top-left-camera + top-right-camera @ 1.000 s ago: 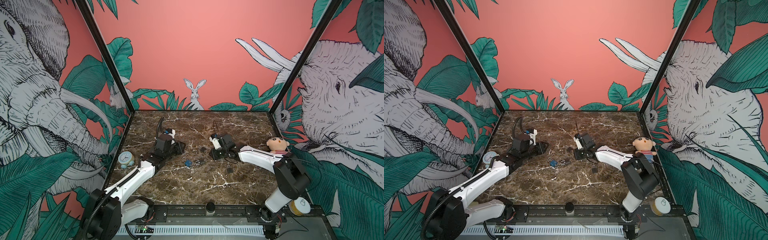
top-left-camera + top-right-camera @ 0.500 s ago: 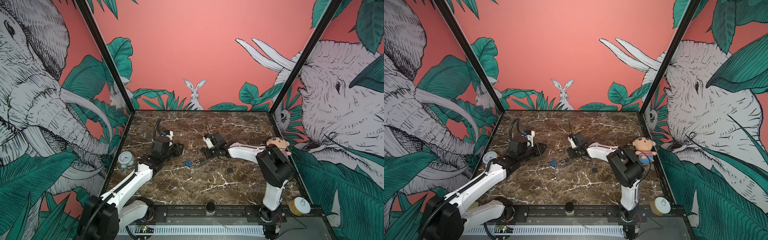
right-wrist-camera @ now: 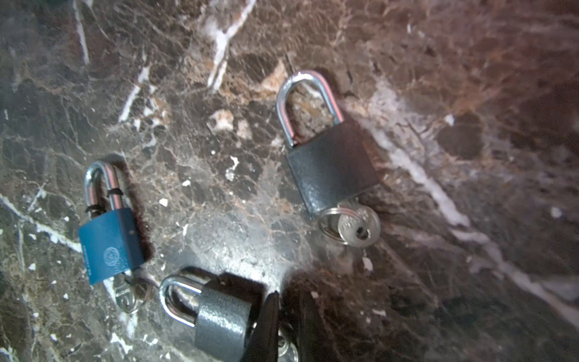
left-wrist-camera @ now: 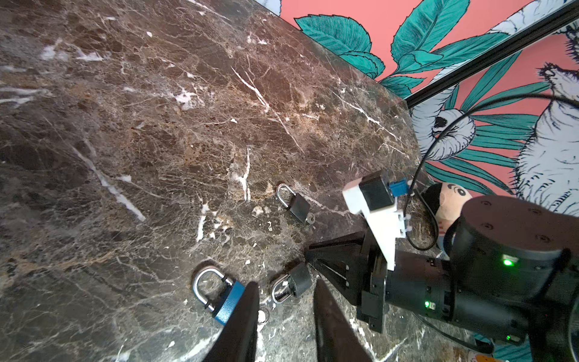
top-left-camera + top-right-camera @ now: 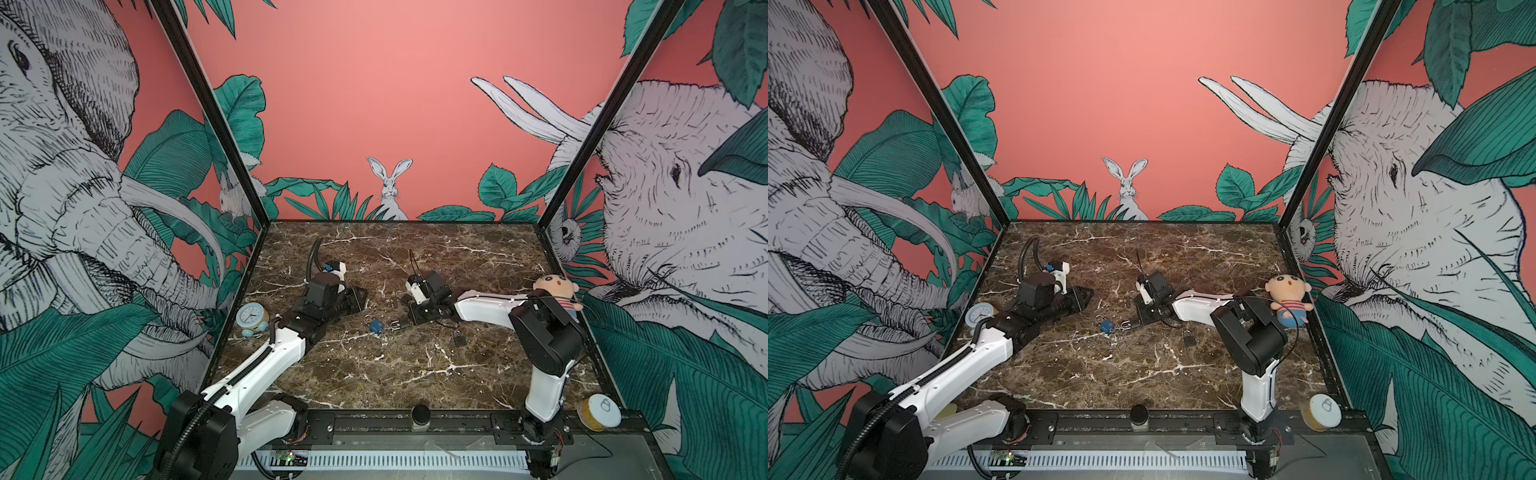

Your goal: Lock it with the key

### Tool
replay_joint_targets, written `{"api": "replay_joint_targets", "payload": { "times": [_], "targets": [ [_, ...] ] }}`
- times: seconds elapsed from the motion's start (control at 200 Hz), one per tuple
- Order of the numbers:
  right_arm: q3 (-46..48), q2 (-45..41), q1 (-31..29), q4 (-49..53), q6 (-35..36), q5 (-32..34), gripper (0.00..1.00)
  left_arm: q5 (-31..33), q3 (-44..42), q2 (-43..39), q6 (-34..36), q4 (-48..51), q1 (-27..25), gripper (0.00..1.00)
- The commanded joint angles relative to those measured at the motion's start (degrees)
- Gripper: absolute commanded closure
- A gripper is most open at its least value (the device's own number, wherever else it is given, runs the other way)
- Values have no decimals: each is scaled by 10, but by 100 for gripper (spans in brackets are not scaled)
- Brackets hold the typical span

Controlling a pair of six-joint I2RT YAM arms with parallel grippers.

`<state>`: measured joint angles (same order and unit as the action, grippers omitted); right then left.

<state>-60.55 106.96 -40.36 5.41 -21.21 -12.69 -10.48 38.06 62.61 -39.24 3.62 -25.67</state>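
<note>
Lying flat on the marble table [image 5: 415, 374], the blue padlock [image 5: 377, 326] [image 5: 1108, 326] sat roughly midway between the two arms in both top views, a small key [image 3: 125, 294] poking out of its base. Just beside it, on the right arm's side, lay the grey padlock [image 3: 219, 322], not touching it. The right pincer [image 3: 286, 313] was low at the table, at the grey padlock's base end, on the far side of it from the blue padlock. Its jaws were parted narrowly over the key [image 3: 283, 343] that sat in that base, only a sliver of metal showing between the black fingers [image 3: 266, 322]. The left pincer [image 5: 359, 297] hung on the other side of the blue padlock, toward the back wall and apart from it, its jaws released with a plain gap between them and nothing held. In the left wrist view its two fingers [image 4: 247, 313] framed the grey padlock without touching it. A darker padlock [image 5: 459, 340] lay farther from the blue padlock than the grey one did, beyond the right pincer and a little nearer the front rail. Well away from the blue padlock, an alarm clock [image 5: 252, 318] stood at the left edge of the table and a doll [image 5: 555, 291] at the right edge
</note>
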Motion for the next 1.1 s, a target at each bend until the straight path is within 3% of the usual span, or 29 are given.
{"api": "replay_joint_targets", "payload": {
  "times": [0.0, 0.36, 0.57, 0.805, 1.095],
  "targets": [
    [21, -14, -7, -2, -16, 6, 86, -3, -12, -4, -7, 3, 4, 68],
    [77, -75, -37, 10, -45, 6, 85, -12, -20, 6, -16, -20, 3, 68],
    [68, -106, -49, 43, -9, 45, 72, -11, -29, 2, -22, -29, 4, 68],
    [20, -76, -77, 62, 41, 69, 61, -7, -31, -10, -18, -22, 4, 68],
    [-33, -25, -104, 100, 92, 117, 57, 4, -31, -25, -10, -3, 4, 68]
  ]
}}
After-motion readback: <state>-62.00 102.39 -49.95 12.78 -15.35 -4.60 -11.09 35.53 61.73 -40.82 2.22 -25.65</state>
